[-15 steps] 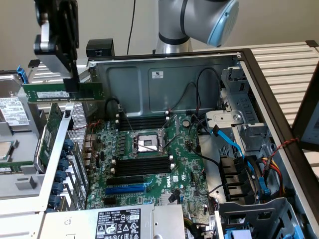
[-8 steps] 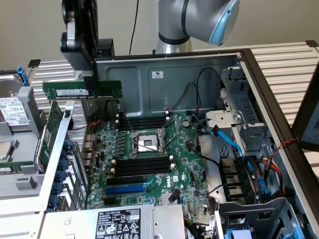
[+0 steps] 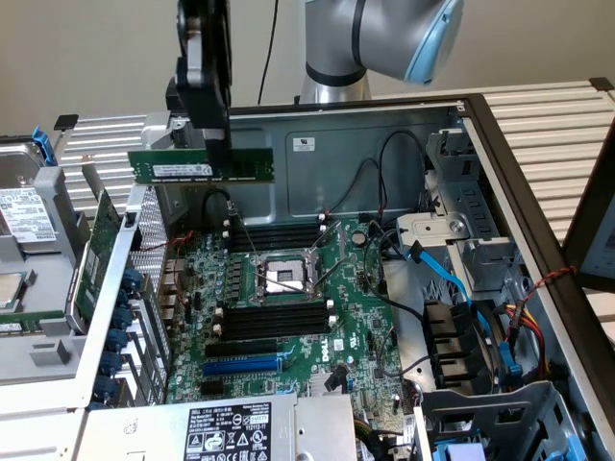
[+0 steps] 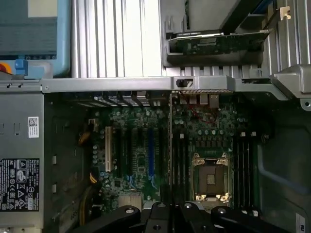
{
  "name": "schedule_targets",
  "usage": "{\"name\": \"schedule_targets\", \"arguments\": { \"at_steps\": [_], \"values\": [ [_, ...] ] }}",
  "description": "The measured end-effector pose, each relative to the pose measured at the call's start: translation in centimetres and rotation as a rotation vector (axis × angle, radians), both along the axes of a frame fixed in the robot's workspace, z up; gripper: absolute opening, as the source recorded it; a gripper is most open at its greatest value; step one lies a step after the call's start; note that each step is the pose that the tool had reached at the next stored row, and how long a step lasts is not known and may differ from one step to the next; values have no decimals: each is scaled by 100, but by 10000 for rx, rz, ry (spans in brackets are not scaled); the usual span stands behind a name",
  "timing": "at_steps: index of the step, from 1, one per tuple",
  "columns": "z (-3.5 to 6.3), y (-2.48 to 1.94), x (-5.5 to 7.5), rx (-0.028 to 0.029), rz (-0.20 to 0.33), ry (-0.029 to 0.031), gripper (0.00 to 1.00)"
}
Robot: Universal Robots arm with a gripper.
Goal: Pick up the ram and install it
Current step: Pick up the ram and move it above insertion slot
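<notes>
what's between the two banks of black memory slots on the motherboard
In the exterior view, the CPU socket with its metal frame lies between the upper slot bank and the lower slot bank.

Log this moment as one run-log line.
fingers: shut on ram | ram: held level in the air over the open case | memory slots: ram not yet seated

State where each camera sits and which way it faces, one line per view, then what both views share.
Exterior view: off the arm, raised beside the open computer case, looking down into it at a slant; shows the arm and the gripper holding the ram.
Wrist view: on the wrist, looking straight down into the case; shows the gripper's black linkage.
Shared: the motherboard and its CPU socket.
</notes>
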State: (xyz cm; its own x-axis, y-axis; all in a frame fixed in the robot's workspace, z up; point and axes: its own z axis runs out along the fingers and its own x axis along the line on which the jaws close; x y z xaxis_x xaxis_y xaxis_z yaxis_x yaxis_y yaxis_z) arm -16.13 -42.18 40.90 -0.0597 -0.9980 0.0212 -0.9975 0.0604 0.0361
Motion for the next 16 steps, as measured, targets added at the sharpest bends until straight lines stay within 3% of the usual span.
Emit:
{"name": "schedule_targets", "arguments": {
  "at_steps": [6, 10, 12, 16],
  "values": [
    [-57, 127, 201, -186, 0, -1, 13],
    [-94, 258, 296, -202, 0, -24, 13],
    [-106, 316, 307, -202, 6, -64, 13],
    [-161, 339, 311, -201, 9, -98, 13]
  ]
}}
